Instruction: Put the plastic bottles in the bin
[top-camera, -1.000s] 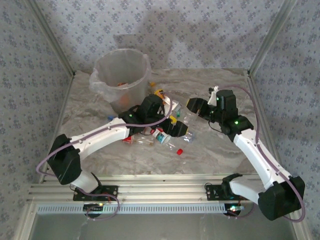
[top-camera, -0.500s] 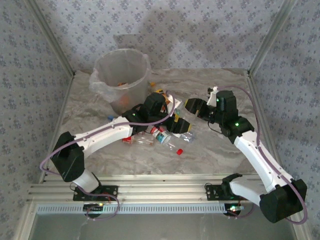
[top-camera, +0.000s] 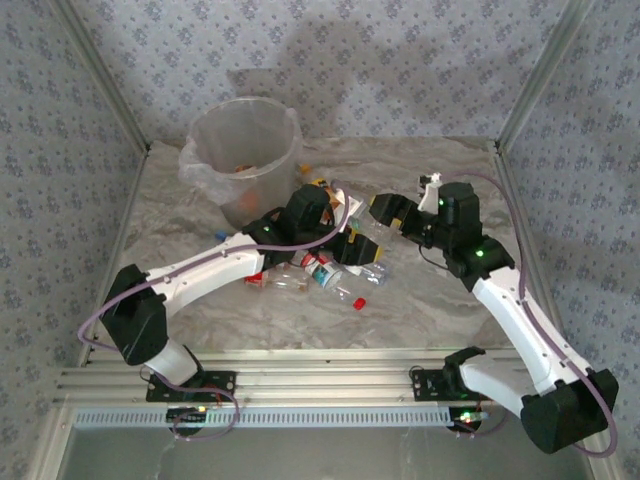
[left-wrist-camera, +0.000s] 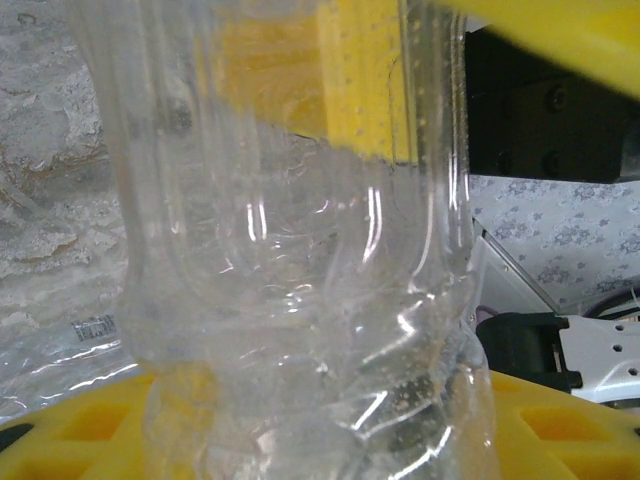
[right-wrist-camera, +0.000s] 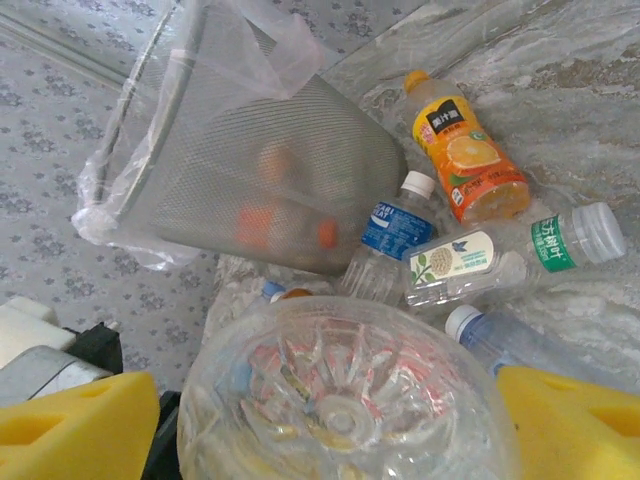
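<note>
A clear, ribbed, slightly crumpled plastic bottle (left-wrist-camera: 300, 300) is changing hands. The left end effector (top-camera: 352, 247), wide open a second ago, is now clenched on the bottle's body, its yellow pads (left-wrist-camera: 365, 90) pressed against the sides. The right end effector (top-camera: 386, 210), gripping a second ago, now looks released: its yellow fingers (right-wrist-camera: 80, 430) stand wide on either side of the bottle's base, with a dark gap beside one. The handover seems nearly complete, so the left arm can likely carry the bottle to the bin next. The bottle sits between the two end effectors, right of the tall, translucent, grey-white, bag-lined bin (top-camera: 270, 180) and still outside it. Both arms reach toward the middle of the marbled grey table (top-camera: 430, 310), the left stretched forward and rightward, the right bent inward. More bottles lie on the table beside the bin, among them an orange juice bottle (right-wrist-camera: 465, 160) and a blue-labelled bottle (right-wrist-camera: 395, 235).
</note>
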